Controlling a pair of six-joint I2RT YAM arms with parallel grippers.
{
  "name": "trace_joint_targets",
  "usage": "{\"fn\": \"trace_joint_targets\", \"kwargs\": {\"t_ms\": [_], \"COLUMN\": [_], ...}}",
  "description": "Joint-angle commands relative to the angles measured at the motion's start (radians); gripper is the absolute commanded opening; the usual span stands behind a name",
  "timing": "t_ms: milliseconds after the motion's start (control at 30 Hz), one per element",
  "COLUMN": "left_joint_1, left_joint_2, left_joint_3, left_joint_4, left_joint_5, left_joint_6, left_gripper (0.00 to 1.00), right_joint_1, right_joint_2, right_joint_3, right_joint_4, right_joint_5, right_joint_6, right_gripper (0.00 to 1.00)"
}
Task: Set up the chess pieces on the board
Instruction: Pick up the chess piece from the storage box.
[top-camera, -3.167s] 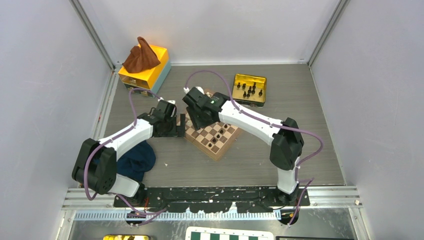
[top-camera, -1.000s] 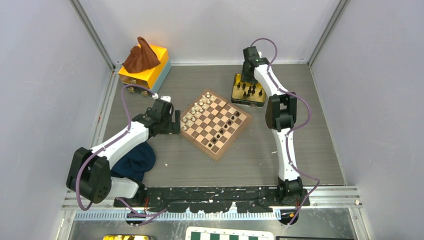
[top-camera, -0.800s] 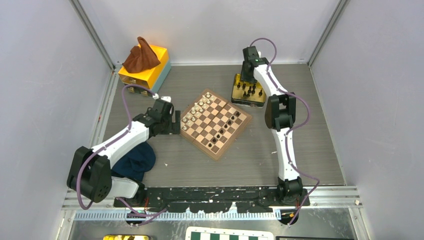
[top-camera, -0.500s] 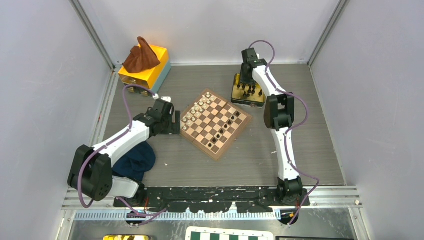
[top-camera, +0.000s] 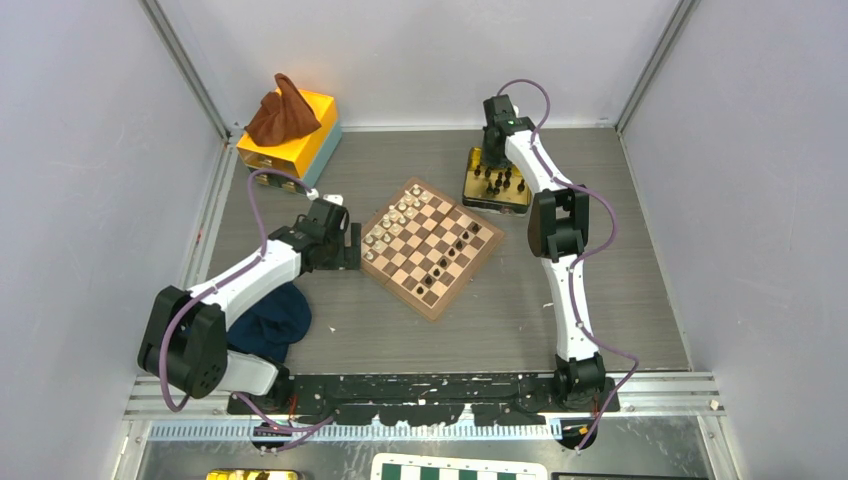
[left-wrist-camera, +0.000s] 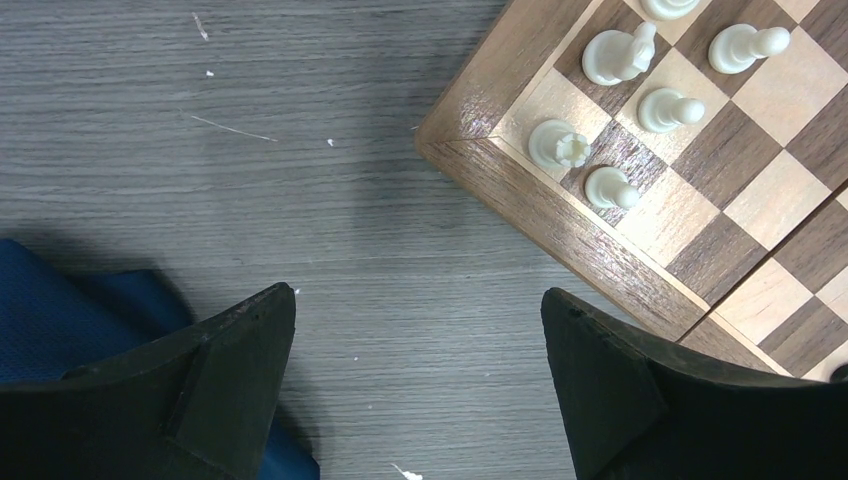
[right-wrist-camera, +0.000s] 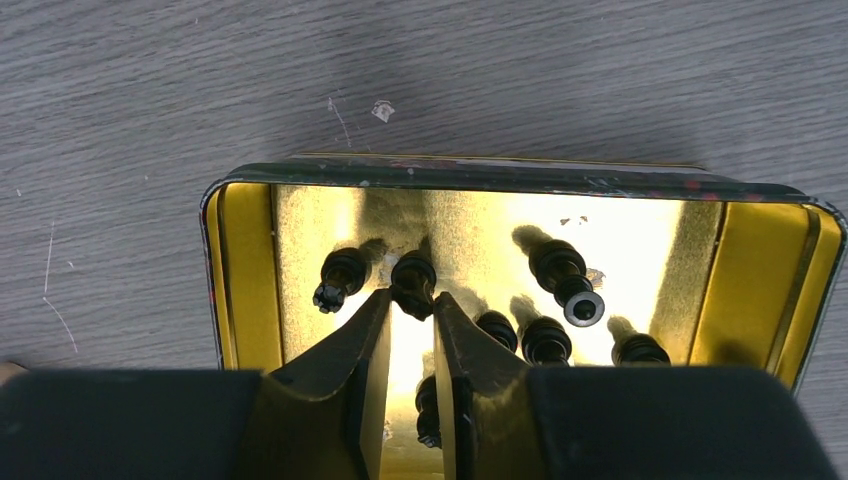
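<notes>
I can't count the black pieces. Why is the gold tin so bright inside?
Right wrist view: light bounces off the tin's shiny floor, making white glare around the pieces; the hand looks dark against it. Top view: less glare, but the pieces are tiny specks.

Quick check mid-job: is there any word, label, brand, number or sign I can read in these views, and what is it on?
No text can be read in any view.
Gold tin: small red marks on its outer rim, too blurred to read.
Wooden chessboard: no letters or numbers on the visible rim.
Yellow box: no legible print.
</notes>
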Motion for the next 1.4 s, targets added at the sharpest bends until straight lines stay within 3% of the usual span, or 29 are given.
{"fn": "trace_joint_targets", "kwargs": {"t_ms": [0, 600, 1000, 1367], "left_joint_1": [0.009, 0.011, 0.011, 0.011], "left_joint_2": [0.004, 0.013, 0.008, 0.001], "left_joint_3": [0.02, 0.023, 0.027, 0.029], "left_joint_4": [0.023, 0.02, 0.02, 0.02], "left_joint_5": [0.0, 0.007, 0.015, 0.047], "left_joint_6": [0.015, 0.012, 0.011, -0.003], "left_gripper": [0.93, 0.93, 0.94, 0.94], "right_joint_1": [-0.001, -0.003, -0.002, 0.002], "right_joint_2": [-0.007, -0.044, -0.1, -0.215], "right_joint_3": [0.042, 0.004, -0.012, -0.138], "right_joint_4": [0.011, 0.021, 0.026, 0.06], "right_joint_5": [-0.004, 0.011, 0.027, 0.021], "right_joint_6": [-0.001, -0.018, -0.03, -0.039], "right_gripper": [0.26, 0.05, 0.01, 0.01]}}
